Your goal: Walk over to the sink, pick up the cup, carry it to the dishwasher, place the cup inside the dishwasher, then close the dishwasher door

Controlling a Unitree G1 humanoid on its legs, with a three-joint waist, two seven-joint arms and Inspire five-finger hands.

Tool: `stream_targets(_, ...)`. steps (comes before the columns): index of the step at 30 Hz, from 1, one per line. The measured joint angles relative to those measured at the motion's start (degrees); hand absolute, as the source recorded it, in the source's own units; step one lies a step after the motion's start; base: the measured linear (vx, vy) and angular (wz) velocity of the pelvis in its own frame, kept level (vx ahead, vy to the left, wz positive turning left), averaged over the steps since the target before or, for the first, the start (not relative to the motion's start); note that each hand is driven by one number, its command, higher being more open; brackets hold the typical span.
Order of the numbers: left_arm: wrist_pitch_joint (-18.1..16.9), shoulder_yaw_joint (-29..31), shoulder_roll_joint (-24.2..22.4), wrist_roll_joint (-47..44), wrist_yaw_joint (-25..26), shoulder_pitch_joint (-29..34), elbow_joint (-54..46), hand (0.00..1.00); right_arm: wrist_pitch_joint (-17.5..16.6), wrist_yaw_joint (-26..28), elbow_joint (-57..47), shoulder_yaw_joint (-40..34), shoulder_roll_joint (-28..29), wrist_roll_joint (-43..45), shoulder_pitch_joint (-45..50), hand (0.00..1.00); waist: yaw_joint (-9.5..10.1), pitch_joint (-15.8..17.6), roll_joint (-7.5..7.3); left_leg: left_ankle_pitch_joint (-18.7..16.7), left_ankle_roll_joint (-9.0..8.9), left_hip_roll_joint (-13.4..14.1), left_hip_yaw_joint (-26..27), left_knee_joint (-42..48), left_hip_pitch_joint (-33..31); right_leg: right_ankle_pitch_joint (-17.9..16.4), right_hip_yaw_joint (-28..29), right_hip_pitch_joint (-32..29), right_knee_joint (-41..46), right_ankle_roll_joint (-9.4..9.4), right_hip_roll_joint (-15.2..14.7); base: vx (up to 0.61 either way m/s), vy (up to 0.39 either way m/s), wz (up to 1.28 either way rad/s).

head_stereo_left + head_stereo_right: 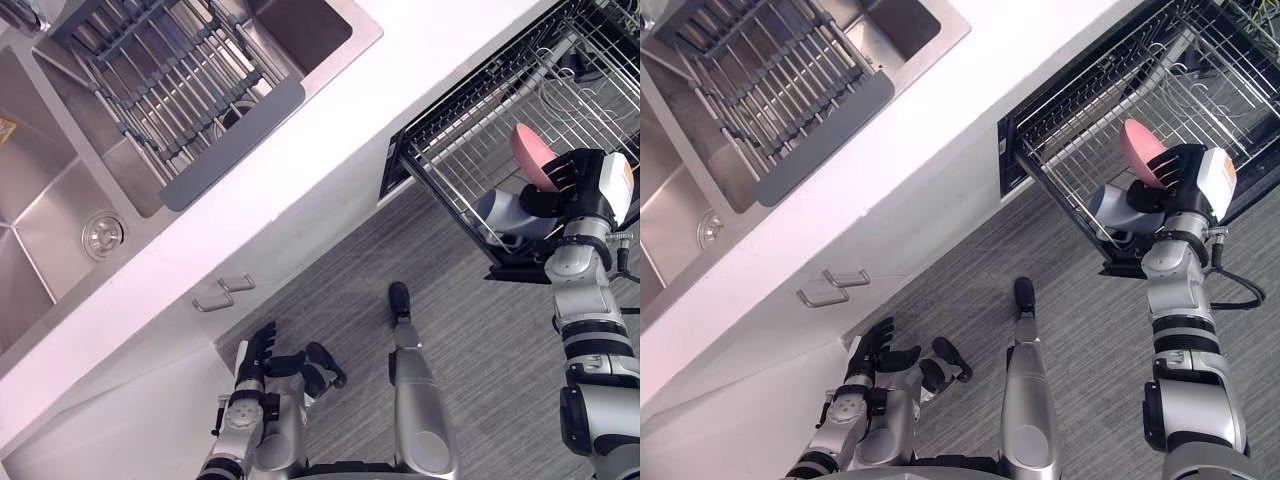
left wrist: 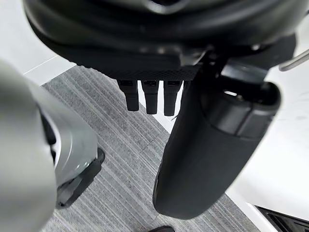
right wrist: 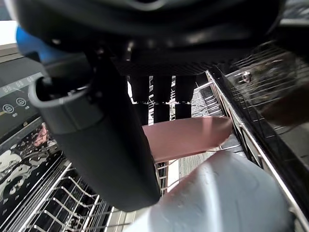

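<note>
Over the pulled-out rack of the dishwasher, the pink bowl is sitting in the right hand. The fingers are curling round the bowl and starting to open. The bowl is hanging above the near corner of the wire rack, and I cannot tell if it is touching the wires. A white counter is running beside the dishwasher, with two small handles on the cupboard front below it. Far along the counter, well apart from the bowl, the sink is lying with a grey drainer across one bowl. Down low by the white cupboard, the left hand is hanging over the grey striped floor, its fingers loose and straight, holding nothing.
</note>
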Motion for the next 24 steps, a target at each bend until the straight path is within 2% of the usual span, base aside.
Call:
stream_targets(3, 0.02, -0.02, -0.67, 0.01, 0.01, -0.03, -0.48, 0.9, 0.54, -0.87, -1.23, -2.26, 0.46, 2.15, 0.15, 0.9, 0.54, 0.0, 0.0, 0.02, 0.02, 0.04, -0.34, 0.11, -0.07, 0.0, -0.34, 0.17, 0.05, 0.01, -0.09, -0.02, -0.032, 0.05)
stream_targets(9, 0.32, -0.01, -0.68, 0.03, 0.02, -0.5, -1.09, 0.9, 0.86, -2.91, -17.59, -7.74, 4.19, 4.51, 7.98, 0.9, 0.75, 0.04, -0.15, -0.03, 0.02, 0.53, -2.59, 1.15, 1.11, -0.49, -2.4, 3.12, 0.23, 0.06, -0.13, -0.04, -0.046, 0.16)
stream_targets(12, 0.78, 0.13, -0.42, 0.07, 0.02, -0.46, -1.07, 0.9, 0.04, -3.85, -25.75, -9.27, 7.26, 6.68, 12.66, 0.9, 0.72, -0.12, -0.75, -0.24, -0.11, 0.64, -2.91, 1.22, 2.72, -1.1, -2.78, 4.77, 0.68, 0.03, -0.15, -0.03, -0.017, 0.04)
stream_targets(17, 2.05, 0.22, 0.11, 0.2, -0.22, -0.19, -0.84, 0.9, -0.78, -3.39, -33.76, -13.22, 14.09, 11.07, 21.21, 0.9, 0.39, -0.91, -3.04, -0.75, -0.3, 1.24, -2.97, 1.53, 4.45, -1.51, -3.04, 6.54, 0.59, -0.07, 0.33, 0.0, -0.003, -0.01)
stream_targets(20, 2.57, 1.45, -0.01, 0.32, -0.41, 0.88, -0.88, 0.9, -1.31, -3.07, -39.83, -17.1, 20.12, 11.43, 28.32, 0.9, -0.09, -1.83, -4.49, -1.17, -0.77, 1.99, -2.62, 1.37, 6.45, -2.07, -2.99, 8.29, 0.6, -0.17, 0.98, 0.04, -0.014, -0.08)
stream_targets(24, 3.58, 4.19, -0.46, 1.48, -0.4, 3.0, -1.39, 0.9, -4.54, -3.81, -44.17, -24.12, 29.67, 19.58, 38.61, 0.9, -0.6, -5.42, -6.41, -1.19, -1.14, 2.48, -1.91, -0.12, 8.74, -3.5, -3.09, 9.39, 1.18, -0.29, 1.55, 0.06, -0.031, -0.04)
